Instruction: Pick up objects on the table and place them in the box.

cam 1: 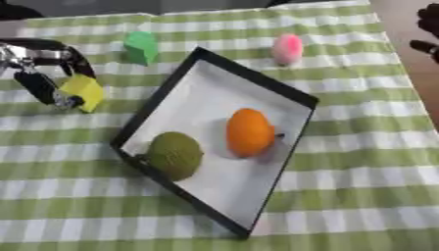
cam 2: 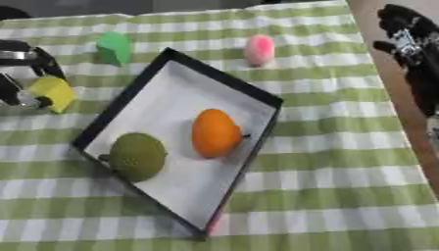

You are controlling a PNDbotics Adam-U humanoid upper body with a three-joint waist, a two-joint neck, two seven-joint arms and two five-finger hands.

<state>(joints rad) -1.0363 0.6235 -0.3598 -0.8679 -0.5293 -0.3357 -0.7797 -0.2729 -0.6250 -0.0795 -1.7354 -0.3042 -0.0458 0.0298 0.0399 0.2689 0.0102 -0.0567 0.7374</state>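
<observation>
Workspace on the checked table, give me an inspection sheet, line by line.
Surface: green and white checked tablecloth.
Job's things: black-rimmed shallow box with white floor holds an orange oval fruit and an olive-green round fruit; green block and pink egg-shaped object lie outside it.
Clutter: nothing seen.
Hands: left hand pinches a yellow block left of the box; right hand idle at the table's right edge, fingers unclear.
Cables: nothing seen.
Surroundings: brown floor at right.

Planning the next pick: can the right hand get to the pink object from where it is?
Probably yes. The right hand hangs off the table's right edge, and only bare checked cloth lies between it and the pink object.
</observation>
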